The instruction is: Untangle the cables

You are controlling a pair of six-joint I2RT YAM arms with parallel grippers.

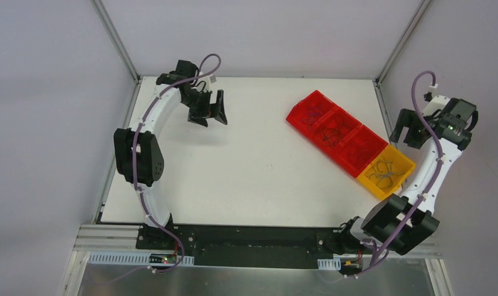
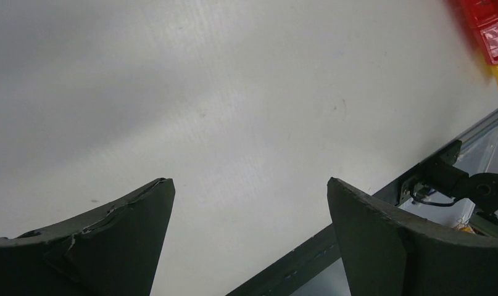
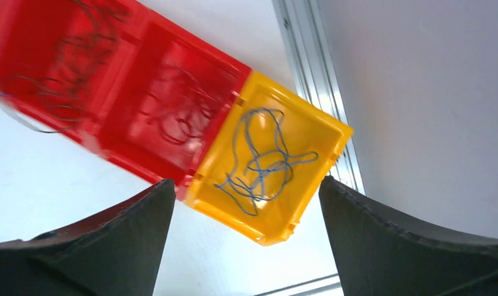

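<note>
The cables lie sorted in a row of bins at the table's right. Blue wires [image 1: 385, 171] curl in the yellow bin [image 1: 399, 152]. Dark wires [image 1: 331, 132] lie in the red bins [image 1: 302, 104]. In the right wrist view the blue wires [image 3: 261, 163] fill the yellow bin [image 3: 305, 103], and blurred dark wires [image 3: 172, 117] lie in the red bins [image 3: 215, 92]. My right gripper [image 1: 411, 132] [image 3: 246, 182] is open and empty, held above the yellow bin's right side. My left gripper [image 1: 210, 114] [image 2: 251, 180] is open and empty over the bare table at the back left.
Aluminium frame posts stand at both back corners, and a rail [image 3: 308, 43] runs along the table's right edge beside the bins. The black base rail [image 1: 252, 237] lies at the near edge. A corner of the red bins [image 2: 490, 24] shows in the left wrist view.
</note>
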